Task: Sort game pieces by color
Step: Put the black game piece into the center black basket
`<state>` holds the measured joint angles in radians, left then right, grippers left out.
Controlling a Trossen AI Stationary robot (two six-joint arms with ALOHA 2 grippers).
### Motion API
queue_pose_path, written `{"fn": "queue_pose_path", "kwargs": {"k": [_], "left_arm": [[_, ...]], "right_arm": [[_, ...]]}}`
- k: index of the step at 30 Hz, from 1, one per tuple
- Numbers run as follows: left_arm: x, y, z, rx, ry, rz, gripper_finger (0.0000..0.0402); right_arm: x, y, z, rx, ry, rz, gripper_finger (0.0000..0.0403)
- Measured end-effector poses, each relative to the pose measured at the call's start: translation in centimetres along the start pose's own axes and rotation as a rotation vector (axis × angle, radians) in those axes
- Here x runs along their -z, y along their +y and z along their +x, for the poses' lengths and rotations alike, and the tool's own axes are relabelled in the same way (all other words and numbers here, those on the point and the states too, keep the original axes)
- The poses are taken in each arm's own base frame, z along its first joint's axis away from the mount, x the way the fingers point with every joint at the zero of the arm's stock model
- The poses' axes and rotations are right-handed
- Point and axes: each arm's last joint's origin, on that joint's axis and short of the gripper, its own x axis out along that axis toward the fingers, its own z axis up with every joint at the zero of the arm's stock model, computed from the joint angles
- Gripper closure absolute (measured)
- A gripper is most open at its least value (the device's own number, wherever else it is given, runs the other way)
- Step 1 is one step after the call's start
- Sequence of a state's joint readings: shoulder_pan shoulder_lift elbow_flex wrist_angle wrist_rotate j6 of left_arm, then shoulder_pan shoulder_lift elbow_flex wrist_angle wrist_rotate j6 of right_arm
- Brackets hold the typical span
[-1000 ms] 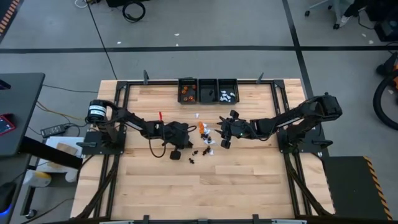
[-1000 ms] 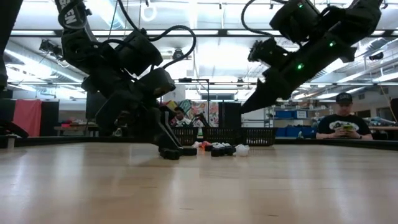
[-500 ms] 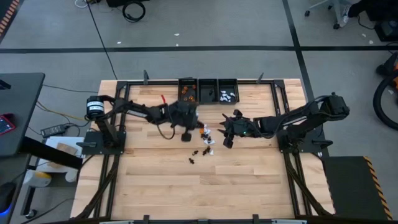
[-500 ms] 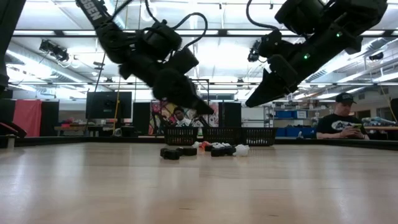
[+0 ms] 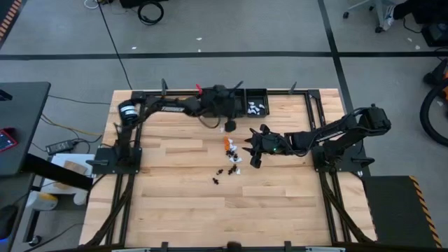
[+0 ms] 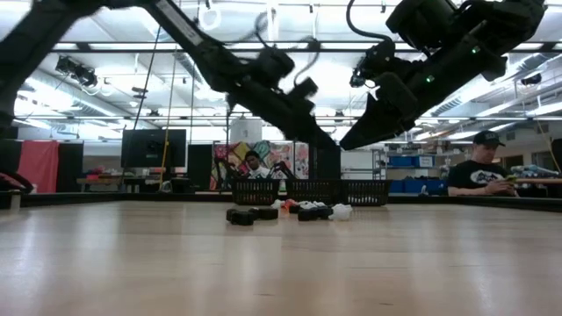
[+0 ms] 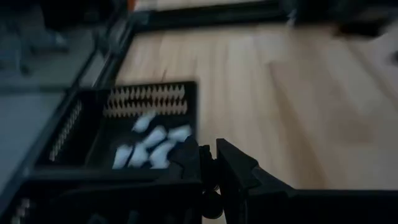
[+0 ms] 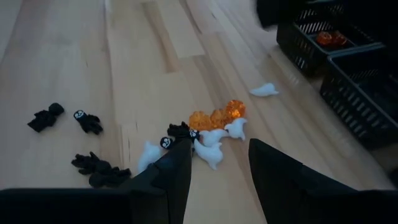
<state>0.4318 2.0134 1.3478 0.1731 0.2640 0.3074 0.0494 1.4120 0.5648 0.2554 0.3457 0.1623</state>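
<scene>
**Sorting partly done, a small heap left on the table**

Three black bins (image 5: 234, 99) stand in a row at the far edge of the table (image 5: 175, 203). In the high view the one on the right holds a cluster of white pieces (image 5: 256, 108); the left wrist view shows the same white pieces lying in a slatted bin. In the right wrist view a bin at the row's other end holds a few orange pieces (image 8: 328, 39). The left arm covers the other two bins in the high view, so how full they are cannot be told.

The game pieces (image 5: 229, 158) not yet sorted lie near the middle of the table. The right wrist view shows them best: a knot of orange ones (image 8: 216, 116) touching several white ones (image 8: 211, 144), one white piece (image 8: 263, 90) apart towards the bins, and black figures (image 8: 73, 119) scattered to one side, some marked with a small skull.

The left gripper (image 5: 225, 112) reaches over the bins. Its fingers sit nearly together in its wrist view, with only a narrow gap, and whether a piece is pinched there cannot be told. The right gripper (image 5: 252, 148) hovers just beside the heap, fingers spread apart and empty, above the table, as the low view shows.

As a judgement, somewhat over half of the work seems done: all three colours remain in the heap.
</scene>
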Motion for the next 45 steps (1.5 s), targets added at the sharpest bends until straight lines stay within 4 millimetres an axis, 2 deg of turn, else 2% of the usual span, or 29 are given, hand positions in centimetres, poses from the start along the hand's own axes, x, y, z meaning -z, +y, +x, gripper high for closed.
{"fn": "queue_pose_path", "kwargs": {"k": [5,7,9,13,18,22,29,38,41,45], "left_arm": [[1.5,3.5,1.8,-0.028,0.109,-0.103,0.0384],[2.1,4.5,1.9,-0.046,0.147,-0.145,0.0382],[1.9,5.3,1.7,-0.068,0.131,-0.177,0.0373],[1.2,5.9,1.3,-0.066,0.158,-0.195,0.033],[-0.5,6.1,0.9,-0.051,0.183,-0.177,0.0265],[-1.1,5.1,1.0,-0.013,0.231,-0.145,0.0238],[-0.1,1.9,1.5,0.069,0.312,-0.089,0.0244],[-1.8,-1.3,-2.5,0.1,0.255,0.022,0.0251],[-1.5,-3.0,-3.7,0.125,0.248,0.056,0.0251],[0.4,-5.2,-4.5,0.163,0.296,0.017,0.0251]], "right_arm": [[0.0,0.0,0.0,0.001,0.002,-0.001,0.0238],[0.0,0.0,0.0,0.001,0.003,-0.003,0.0238],[0.0,0.0,0.0,0.001,0.004,-0.008,0.0238],[0.1,0.0,0.0,0.002,0.009,-0.013,0.0238],[0.1,0.0,0.0,0.002,0.009,-0.027,0.0238],[0.1,0.0,0.0,0.005,0.01,-0.028,0.0238],[0.6,0.0,-0.1,0.076,0.046,-0.055,0.0238],[0.8,0.1,-0.2,0.105,0.061,-0.074,0.0238],[0.8,0.1,-0.2,0.105,0.058,-0.073,0.0238],[0.6,0.2,-0.2,0.097,0.041,-0.065,0.0238]]}}
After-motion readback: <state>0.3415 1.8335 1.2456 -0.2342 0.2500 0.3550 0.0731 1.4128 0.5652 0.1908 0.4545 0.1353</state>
